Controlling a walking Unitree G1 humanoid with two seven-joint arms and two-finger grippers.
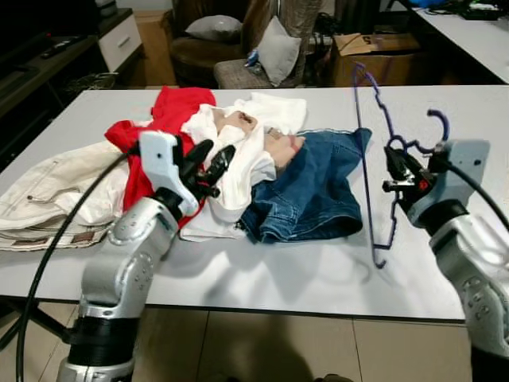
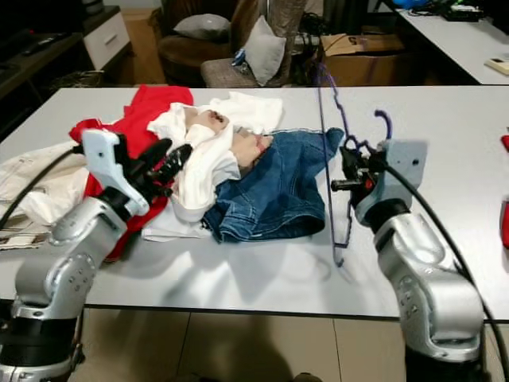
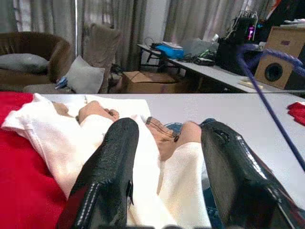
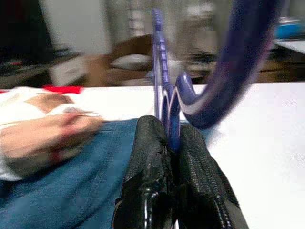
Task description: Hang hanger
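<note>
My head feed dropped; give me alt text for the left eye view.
Right gripper holds a purple hanger upright over a white table; left gripper hovers open above a white garment in a clothes pile beside blue jeans.

The robot's left arm reaches forward from the lower left, elbow bent, and its left gripper (image 1: 208, 165) points ahead with the two black fingers (image 3: 107, 176) spread apart and nothing between them. The right arm comes up from the lower right (its forearm rising steeply to the wrist), and the right gripper (image 1: 395, 163) has its fingers (image 4: 150, 157) pressed together around the hanger (image 1: 371, 135), holding it upright.
</note>
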